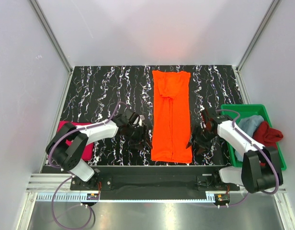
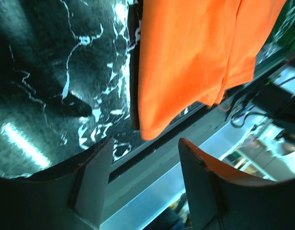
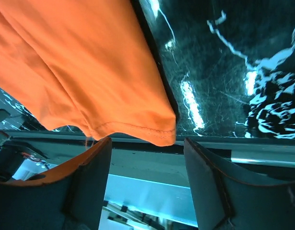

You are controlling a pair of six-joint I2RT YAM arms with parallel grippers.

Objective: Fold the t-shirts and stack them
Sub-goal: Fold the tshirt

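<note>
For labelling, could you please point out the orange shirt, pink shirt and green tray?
orange shirt [image 1: 171, 120]: top view, its middle
pink shirt [image 1: 67, 125]: top view, far edge
green tray [image 1: 243, 106]: top view, far rim

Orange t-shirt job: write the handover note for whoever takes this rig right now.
Left gripper: open, empty, beside the near left corner of the orange t-shirt. Right gripper: open, empty, by its near right corner.
Orange t-shirt: mid-table, folded lengthwise into a strip. Magenta-pink t-shirt: near left of the table, partly under the left arm. Light blue t-shirt and dark red t-shirt: bunched in the green tray.
Left: fold orange crosswise, fold the tray shirts, stack all.
</note>
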